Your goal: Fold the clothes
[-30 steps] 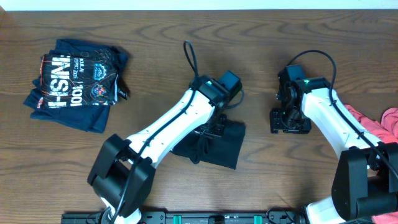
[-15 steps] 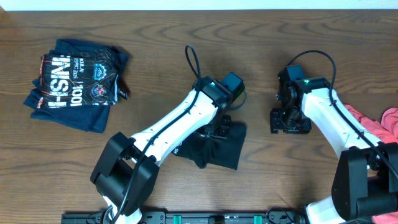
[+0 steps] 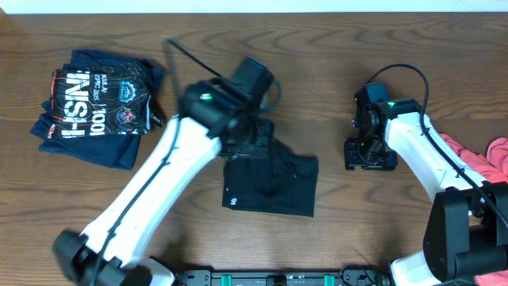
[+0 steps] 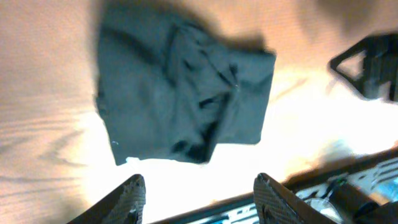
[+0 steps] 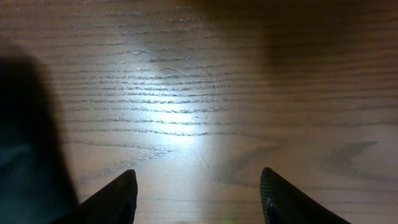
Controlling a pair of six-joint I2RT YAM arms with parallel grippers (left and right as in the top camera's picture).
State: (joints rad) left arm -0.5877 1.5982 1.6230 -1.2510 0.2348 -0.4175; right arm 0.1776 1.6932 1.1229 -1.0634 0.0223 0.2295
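A black T-shirt [image 3: 274,187] lies folded in a rough rectangle at the table's middle, a tiny white logo near its lower left corner. The left wrist view looks down on the same black T-shirt [image 4: 180,93]. My left gripper [image 3: 255,141] hovers above the shirt's far edge; in its own view the left gripper [image 4: 200,180] is open with nothing between its fingers. To the right, my right gripper [image 3: 370,153] stands open above bare wood, and the right gripper [image 5: 199,173] holds nothing. A folded navy shirt [image 3: 95,107] with white-and-red print lies at far left.
Coral-red garments [image 3: 486,155] lie bunched at the right edge, partly under the right arm. The wooden table [image 3: 198,32] runs the full width of the view, and the arms' mounting rail [image 3: 278,278] sits along its front edge.
My left gripper has opened and let go of the black T-shirt, then risen. The shirt now lies flatter. The right arm has not moved.
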